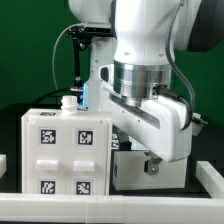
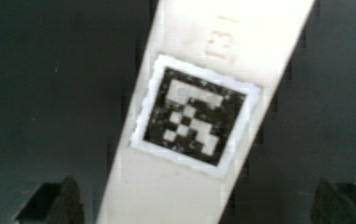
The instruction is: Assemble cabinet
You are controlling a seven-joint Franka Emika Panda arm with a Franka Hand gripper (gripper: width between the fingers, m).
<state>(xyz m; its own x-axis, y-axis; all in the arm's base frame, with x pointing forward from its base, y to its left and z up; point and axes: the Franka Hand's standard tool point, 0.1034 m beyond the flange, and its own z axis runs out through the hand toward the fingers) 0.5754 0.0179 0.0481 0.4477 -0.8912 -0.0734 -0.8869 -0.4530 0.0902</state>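
Note:
A large white cabinet box (image 1: 62, 150) stands at the exterior view's left, its facing side carrying several black-and-white marker tags. Just right of it is a lower white cabinet piece (image 1: 128, 170), and my gripper (image 1: 152, 163) hangs close over that piece. In the wrist view a long narrow white cabinet panel (image 2: 201, 60) with one marker tag (image 2: 194, 116) runs between my two dark fingertips (image 2: 50, 203). My gripper (image 2: 201, 205) is open wide, its fingers well apart on either side of the panel, which they do not touch.
A white rail (image 1: 110, 207) runs along the front of the dark table, with a white block (image 1: 210, 180) at the exterior view's right. A black cable (image 1: 72, 60) hangs by the arm's white base behind the big box.

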